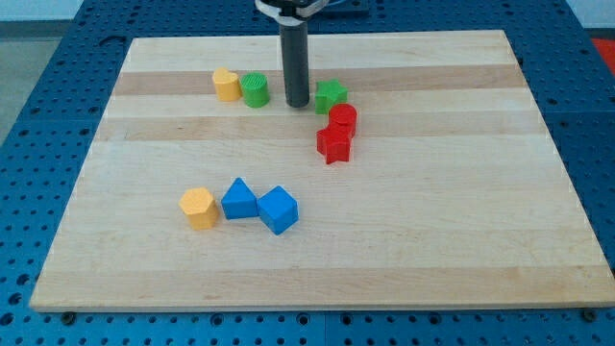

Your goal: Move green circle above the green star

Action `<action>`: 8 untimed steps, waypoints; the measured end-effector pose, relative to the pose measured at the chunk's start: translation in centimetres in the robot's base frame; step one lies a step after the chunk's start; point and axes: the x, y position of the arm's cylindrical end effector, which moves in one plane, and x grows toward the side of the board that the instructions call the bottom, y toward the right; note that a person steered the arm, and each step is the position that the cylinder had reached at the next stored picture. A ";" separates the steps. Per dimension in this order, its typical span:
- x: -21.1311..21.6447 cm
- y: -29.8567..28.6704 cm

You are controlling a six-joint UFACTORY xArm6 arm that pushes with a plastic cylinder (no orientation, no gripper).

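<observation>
My tip rests between green circle and green star; no jaws, touching neither.

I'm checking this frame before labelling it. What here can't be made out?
- Arm: cut off by the view's top edge; only the rod shows, my tip sitting between the green circle and green star.
- Red cylinder and red star: they overlap in view, so contact is unclear.
- Whether the yellow block touches the green circle: too small to tell.
- Far sides of all blocks: hidden from this single view.
</observation>
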 end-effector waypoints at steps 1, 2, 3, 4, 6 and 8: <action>1.4 -1.9; 2.3 -6.9; 1.6 -10.4; -0.7 -10.5; -5.5 -4.4; -5.8 -1.6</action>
